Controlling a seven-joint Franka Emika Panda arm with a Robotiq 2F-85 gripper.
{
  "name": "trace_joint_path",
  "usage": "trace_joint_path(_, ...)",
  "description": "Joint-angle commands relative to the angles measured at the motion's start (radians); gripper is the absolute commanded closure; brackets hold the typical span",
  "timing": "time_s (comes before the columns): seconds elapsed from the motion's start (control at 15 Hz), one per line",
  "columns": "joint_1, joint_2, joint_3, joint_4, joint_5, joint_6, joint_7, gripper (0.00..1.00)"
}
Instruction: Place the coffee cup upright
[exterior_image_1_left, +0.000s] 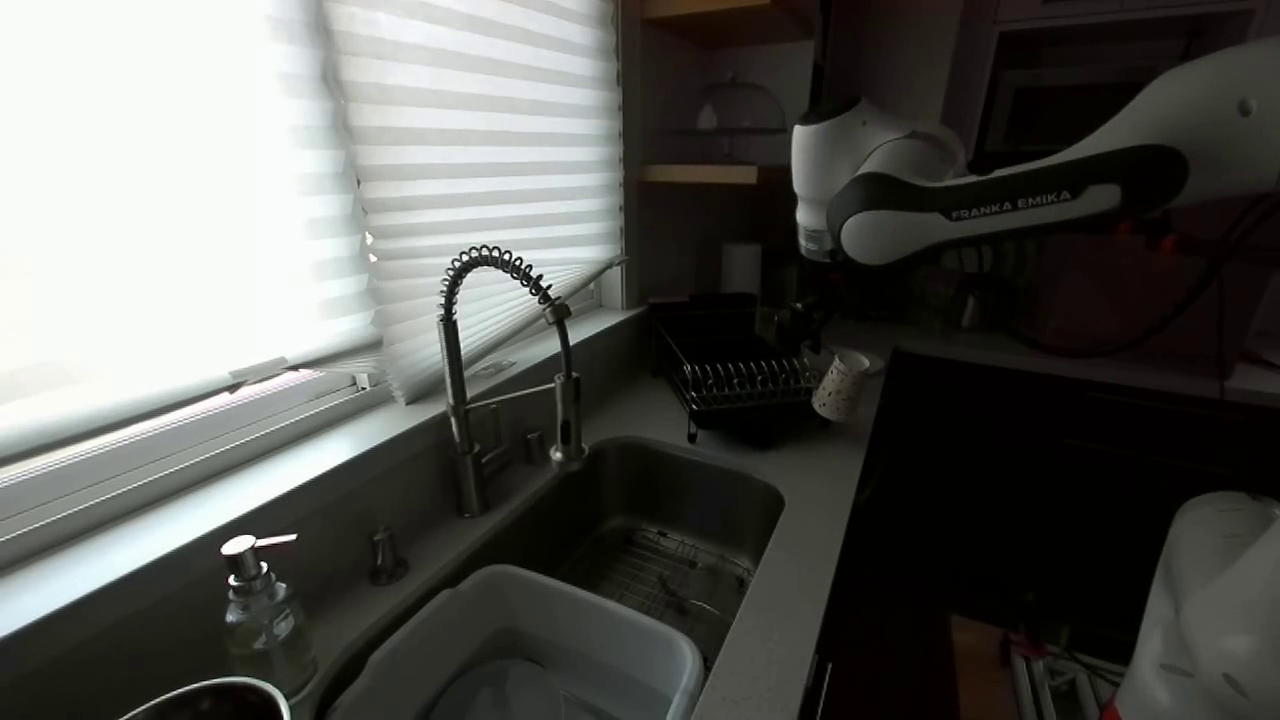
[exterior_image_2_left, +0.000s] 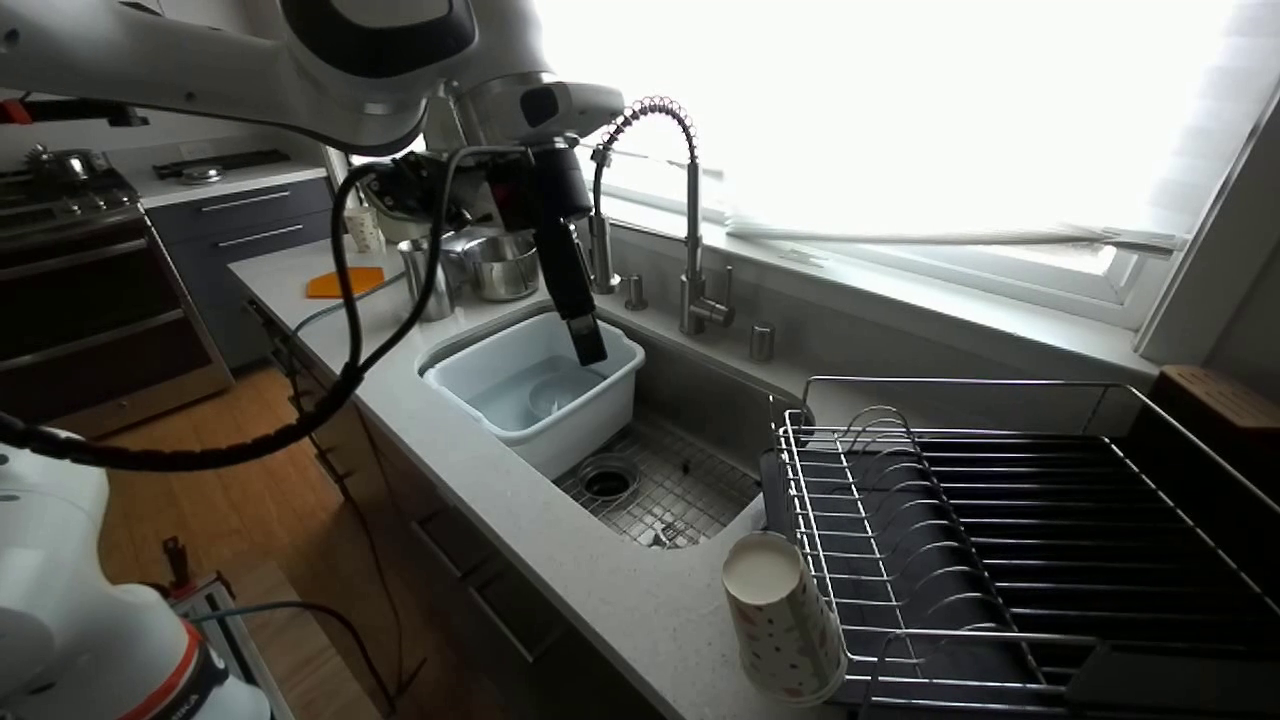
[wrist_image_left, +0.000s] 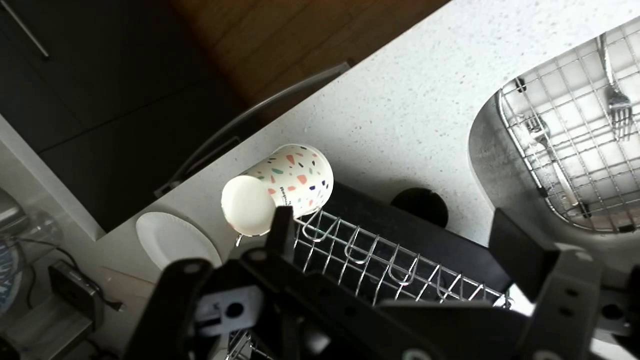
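- Poised with the end effector (wrist_image_left: 392, 225) spread wide, holding nothing between its fingers (wrist_image_left: 281, 235).
- Judged to be at the approach stage, ahead of any grasp and before any turn upright.
- Likely to call next for a sideways shift bringing the gap over the coffee cup (wrist_image_left: 282, 182), a wrist angle matched to its slant, a descent, then a light close on seemingly thin walls; after that, for a lift and a full flip.
- Caught in the wrist view just past the tip of one finger, slightly masked by it rather than centred in the gap; near the end effector but lower, by a drop hard to judge.
- In an exterior view, shown with the cup (exterior_image_2_left: 785, 625) upside down and apparently tilted, just beside a corner of the wire dish rack (exterior_image_2_left: 1000, 560); touching or apart, impossible to say.
- Resting, as far as visible, on the pale speckled table (wrist_image_left: 400, 125), close to its front edge.
- Backed, beyond a stretch of table, by the sink (wrist_image_left: 482, 140) and, farther still, by the white tub (exterior_image_2_left: 590, 430).
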Motion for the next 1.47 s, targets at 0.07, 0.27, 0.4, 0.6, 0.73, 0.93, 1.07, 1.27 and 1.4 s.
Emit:
trace_joint_path(0.07, -0.02, 0.026, 0.006, 0.018, -0.009, -0.022, 0.015, 0.0)
trace_joint_path(0.27, -0.058, 0.074, -0.037, 0.049, -0.008, -0.037, 0.006, 0.0)
trace_joint_path(0.4, -0.076, 0.11, -0.093, 0.071, 0.045, -0.036, -0.052, 0.0)
trace_joint_path(0.6, -0.102, 0.163, -0.164, 0.099, 0.075, -0.017, -0.107, 0.0)
trace_joint_path(0.73, -0.117, 0.207, -0.205, 0.125, 0.109, -0.004, -0.133, 0.0)
trace_joint_path(0.93, -0.126, 0.266, -0.256, 0.156, 0.203, 0.052, -0.201, 0.0)
trace_joint_path(1.07, -0.127, 0.299, -0.279, 0.163, 0.283, 0.112, -0.257, 0.0)
trace_joint_path(1.27, -0.129, 0.35, -0.294, 0.186, 0.391, 0.148, -0.346, 0.0)
trace_joint_path(1.4, -0.13, 0.324, -0.279, 0.165, 0.348, 0.14, -0.306, 0.0)
